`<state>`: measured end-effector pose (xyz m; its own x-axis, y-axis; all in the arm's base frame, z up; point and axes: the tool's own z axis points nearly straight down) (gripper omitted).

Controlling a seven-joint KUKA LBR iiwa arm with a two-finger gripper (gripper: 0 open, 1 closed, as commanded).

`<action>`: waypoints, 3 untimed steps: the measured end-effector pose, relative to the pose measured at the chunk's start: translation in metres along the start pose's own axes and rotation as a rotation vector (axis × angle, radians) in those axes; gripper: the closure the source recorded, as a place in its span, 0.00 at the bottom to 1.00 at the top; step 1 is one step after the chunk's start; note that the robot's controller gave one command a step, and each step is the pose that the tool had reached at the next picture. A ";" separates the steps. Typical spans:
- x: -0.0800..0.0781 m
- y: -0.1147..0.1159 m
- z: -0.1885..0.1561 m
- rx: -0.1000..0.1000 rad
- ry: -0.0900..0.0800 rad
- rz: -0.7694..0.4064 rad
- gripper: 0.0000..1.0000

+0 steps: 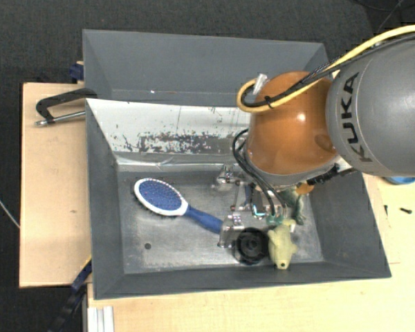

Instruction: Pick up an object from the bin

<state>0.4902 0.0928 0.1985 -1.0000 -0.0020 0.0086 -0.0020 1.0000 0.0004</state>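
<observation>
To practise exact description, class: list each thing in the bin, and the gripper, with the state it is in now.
Blue hairbrush: lying flat on the bin floor, bristles up, handle pointing towards the gripper.
Black round thing: on the floor by the near wall, under the gripper.
Cream plastic thing: lying close beside the black one.
Gripper: low in the bin, over the black and cream things.

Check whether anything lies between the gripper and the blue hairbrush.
Nothing visible does. The handle of the blue hairbrush ends right beside the gripper; the black round thing and the cream piece lie lower in the view, off that line.
</observation>
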 end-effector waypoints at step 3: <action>-0.073 -0.033 -0.018 -0.002 -0.023 -0.032 1.00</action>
